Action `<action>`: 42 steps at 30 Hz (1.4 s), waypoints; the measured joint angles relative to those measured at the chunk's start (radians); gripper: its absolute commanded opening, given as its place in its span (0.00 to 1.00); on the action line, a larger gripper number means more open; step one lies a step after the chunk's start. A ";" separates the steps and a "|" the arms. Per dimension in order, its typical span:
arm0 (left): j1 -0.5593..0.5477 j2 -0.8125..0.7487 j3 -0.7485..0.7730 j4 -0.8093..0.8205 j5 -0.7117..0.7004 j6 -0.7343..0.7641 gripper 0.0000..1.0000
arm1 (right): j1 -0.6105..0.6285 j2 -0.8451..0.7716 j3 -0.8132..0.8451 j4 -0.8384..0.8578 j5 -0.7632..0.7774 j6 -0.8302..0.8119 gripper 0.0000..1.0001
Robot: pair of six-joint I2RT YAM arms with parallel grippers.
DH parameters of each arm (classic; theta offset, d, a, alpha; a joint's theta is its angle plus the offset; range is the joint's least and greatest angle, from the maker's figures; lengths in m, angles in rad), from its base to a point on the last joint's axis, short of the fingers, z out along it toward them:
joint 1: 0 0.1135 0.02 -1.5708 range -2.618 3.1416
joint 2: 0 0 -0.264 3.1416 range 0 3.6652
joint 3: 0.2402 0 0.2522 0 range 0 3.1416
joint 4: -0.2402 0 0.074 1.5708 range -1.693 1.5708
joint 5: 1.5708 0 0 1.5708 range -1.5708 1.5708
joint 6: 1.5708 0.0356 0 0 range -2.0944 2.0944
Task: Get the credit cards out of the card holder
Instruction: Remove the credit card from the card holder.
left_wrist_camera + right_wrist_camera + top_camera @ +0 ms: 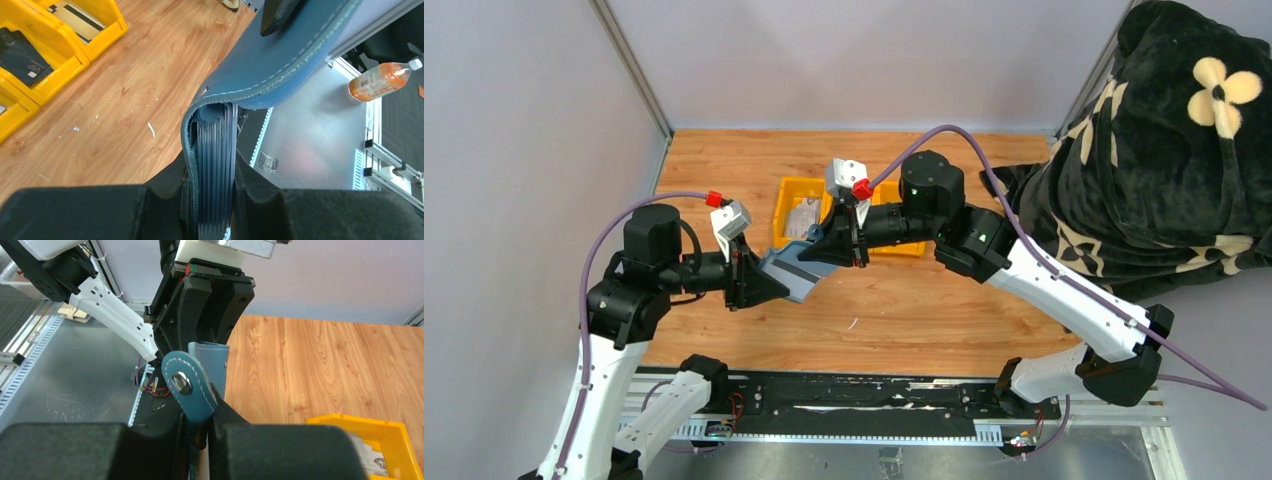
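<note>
Yellow tray (pixel 111 22) holds black card (pixel 20 55), striped card (pixel 75 15).

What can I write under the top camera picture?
The left hand and the right hand both pinch the blue-grey card holder above the wooden table.

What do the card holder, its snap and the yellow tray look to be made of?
The card holder looks like leather or faux leather: matte blue-grey, with pale stitching along its edge. Its snap seems to be polished silver metal, judging by the glint. The yellow tray is probably moulded plastic, with smooth, slightly glossy walls.
</note>
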 measured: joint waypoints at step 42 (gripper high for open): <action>0.000 -0.209 -0.218 0.680 -0.238 -0.549 0.28 | 0.020 -0.143 -0.678 1.292 0.503 0.780 0.00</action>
